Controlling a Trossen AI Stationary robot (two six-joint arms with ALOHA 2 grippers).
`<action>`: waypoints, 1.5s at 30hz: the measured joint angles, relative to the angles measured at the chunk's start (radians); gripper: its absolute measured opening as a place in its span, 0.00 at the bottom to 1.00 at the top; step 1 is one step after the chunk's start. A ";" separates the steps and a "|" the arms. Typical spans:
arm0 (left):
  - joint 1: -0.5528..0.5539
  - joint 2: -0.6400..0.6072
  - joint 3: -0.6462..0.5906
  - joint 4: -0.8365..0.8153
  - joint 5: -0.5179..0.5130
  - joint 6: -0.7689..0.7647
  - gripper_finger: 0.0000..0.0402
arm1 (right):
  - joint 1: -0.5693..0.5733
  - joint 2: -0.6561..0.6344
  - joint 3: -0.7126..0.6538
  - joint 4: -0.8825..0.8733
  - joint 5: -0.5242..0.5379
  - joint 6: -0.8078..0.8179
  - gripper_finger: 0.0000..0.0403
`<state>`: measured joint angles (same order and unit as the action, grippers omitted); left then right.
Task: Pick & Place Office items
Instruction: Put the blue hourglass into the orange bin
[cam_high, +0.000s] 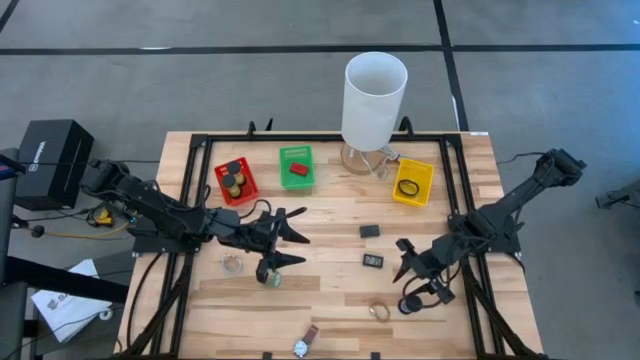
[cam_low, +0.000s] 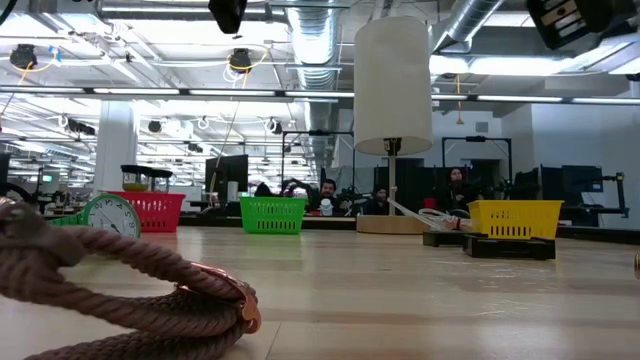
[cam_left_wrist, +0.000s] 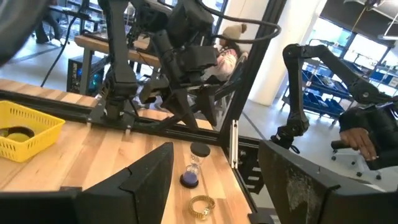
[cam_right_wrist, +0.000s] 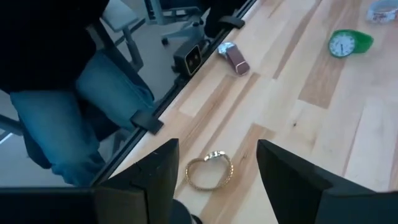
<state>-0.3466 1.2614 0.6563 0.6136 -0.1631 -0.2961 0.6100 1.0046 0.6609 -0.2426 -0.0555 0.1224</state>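
My left gripper (cam_high: 298, 238) is open and empty, well above the table at centre left, and also shows in its wrist view (cam_left_wrist: 214, 158). A green clock (cam_high: 272, 277) and a clear disc (cam_high: 232, 265) lie just near of it. My right gripper (cam_high: 401, 260) is open and empty at centre right, and also shows in its wrist view (cam_right_wrist: 217, 154). Beside it lie two small black blocks (cam_high: 370, 231) (cam_high: 372, 260), a gold ring-shaped bracelet (cam_right_wrist: 210, 169) and a small hourglass-like piece (cam_left_wrist: 194, 168). A wristwatch (cam_high: 305, 342) lies at the near edge.
Red bin (cam_high: 236, 182), green bin (cam_high: 296, 166) and yellow bin (cam_high: 413, 181) stand in a row at the far side, each holding items. A tall white cylinder (cam_high: 373, 100) stands between the green and yellow bins. Black frame rails (cam_high: 190, 200) run along the table's edges.
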 joint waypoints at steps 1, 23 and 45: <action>0.000 -0.003 0.000 0.003 0.000 0.009 0.58 | 0.004 0.000 0.000 0.001 0.000 0.001 0.51; 0.000 -0.027 0.000 0.032 0.000 0.053 0.58 | 0.049 0.042 0.000 0.048 -0.101 -0.055 0.65; 0.000 -0.027 0.000 0.032 0.000 0.053 0.58 | 0.157 0.274 0.000 -0.001 -0.015 -0.069 0.73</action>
<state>-0.3466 1.2346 0.6563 0.6456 -0.1631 -0.2436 0.7673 1.2782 0.6609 -0.2441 -0.0701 0.0539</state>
